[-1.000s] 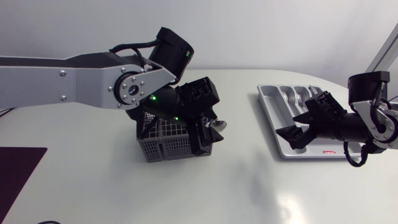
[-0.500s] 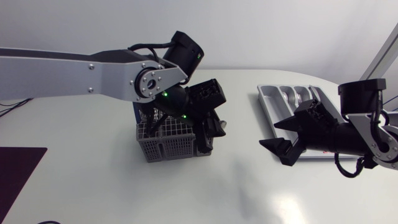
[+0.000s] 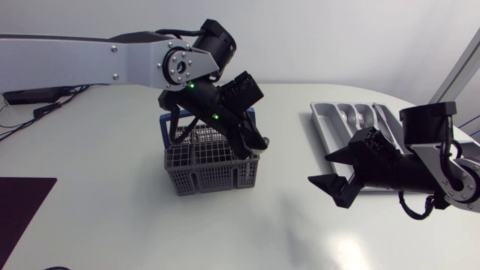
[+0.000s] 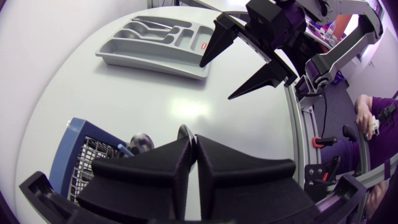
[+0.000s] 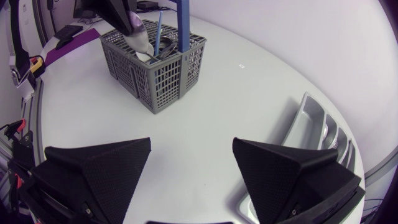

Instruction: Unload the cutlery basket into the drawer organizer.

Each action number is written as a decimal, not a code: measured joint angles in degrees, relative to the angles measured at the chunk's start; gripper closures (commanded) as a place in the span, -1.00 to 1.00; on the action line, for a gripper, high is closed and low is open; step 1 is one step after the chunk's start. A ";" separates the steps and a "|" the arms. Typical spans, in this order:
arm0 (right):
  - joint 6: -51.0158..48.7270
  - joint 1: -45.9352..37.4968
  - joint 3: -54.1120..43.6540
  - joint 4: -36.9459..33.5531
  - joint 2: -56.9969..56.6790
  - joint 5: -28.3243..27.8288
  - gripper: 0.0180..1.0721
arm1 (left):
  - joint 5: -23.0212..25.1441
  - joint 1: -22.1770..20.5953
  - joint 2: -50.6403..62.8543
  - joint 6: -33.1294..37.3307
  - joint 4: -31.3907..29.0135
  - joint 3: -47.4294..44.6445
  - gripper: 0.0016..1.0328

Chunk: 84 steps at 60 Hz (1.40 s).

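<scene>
The left claw point(image 3: 257, 142), pinched shut on a shiny metal spoon point(image 5: 139, 40), hangs over the dark grey mesh cutlery basket point(image 3: 196, 171), while the right claw point(image 3: 321, 169) gapes wide, the pale grey plastic drawer organizer point(image 3: 324, 126) just beside it.

White table point(image 3: 285, 240), dark purple patch point(image 3: 22, 206), perhaps a mat, near its edge.

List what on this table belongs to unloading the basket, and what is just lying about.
Belongs to the job:
cutlery basket
drawer organizer
spoon, held in the left gripper
right gripper, open

Lying about:
dark purple mat
</scene>
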 measured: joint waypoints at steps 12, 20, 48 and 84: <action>0.00 0.74 -0.02 0.02 0.02 0.04 -0.79 | 4.37 1.11 0.92 -3.61 -2.08 1.42 0.94; 0.02 0.87 -0.02 0.02 0.02 0.07 -0.80 | 6.62 2.54 1.03 -7.56 -2.51 2.58 0.94; 0.28 8.74 -0.55 2.40 -0.81 0.09 -0.80 | 7.23 3.43 1.01 -19.93 2.56 2.54 0.94; 1.60 15.02 1.29 5.62 6.93 3.08 -0.80 | 4.55 2.75 -7.30 -35.60 11.30 -4.79 0.94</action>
